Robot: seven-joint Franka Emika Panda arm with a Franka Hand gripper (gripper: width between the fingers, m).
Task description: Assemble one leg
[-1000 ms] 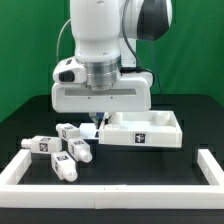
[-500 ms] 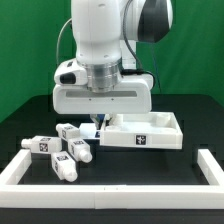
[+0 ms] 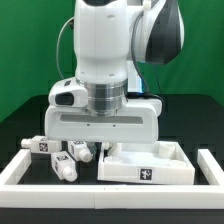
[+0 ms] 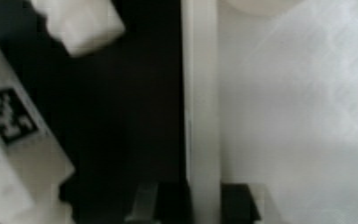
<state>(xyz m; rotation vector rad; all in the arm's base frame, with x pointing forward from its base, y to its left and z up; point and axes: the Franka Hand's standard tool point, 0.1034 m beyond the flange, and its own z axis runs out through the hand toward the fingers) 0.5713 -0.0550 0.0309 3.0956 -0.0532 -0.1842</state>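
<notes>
1. Leg (image 3: 38, 147) — a small white post with a black-and-white tag — lies on its side on the black table (image 3: 25, 120), low at the exterior view's left, with nothing holding it. It is among the smallest things here; the rest run from largest down.
2. White robot arm (image 3: 105, 50) fills the middle of the exterior view, reaching straight down, with its wide white hand block low over the table.
3. White rail (image 3: 110, 193) runs along the table's near edge and turns back at both ends, with the loose parts inside it.
4. White square tray (image 3: 172, 174) with a raised rim is held just above the table at the exterior view's right, just inside the rail, with a square tag on its near wall.
5. Next, the pincer (image 3: 101, 146) meets the tray's wall on the exterior view's left. In the wrist view its two dark fingers (image 4: 153, 205) stand one on each side of that thin white wall, which fills the gap between them — it is pinching the tray's rim.
6. Smaller still, the second leg (image 3: 80, 152) lies just beside the tray's corner, and the third leg (image 3: 65, 168) lies nearer the rail. All three are close together.
7. Last, the wrist view shows a tagged block (image 4: 2, 110) on the dark table outside the tray. It looks like a leg, but I cannot tell which one.
</notes>
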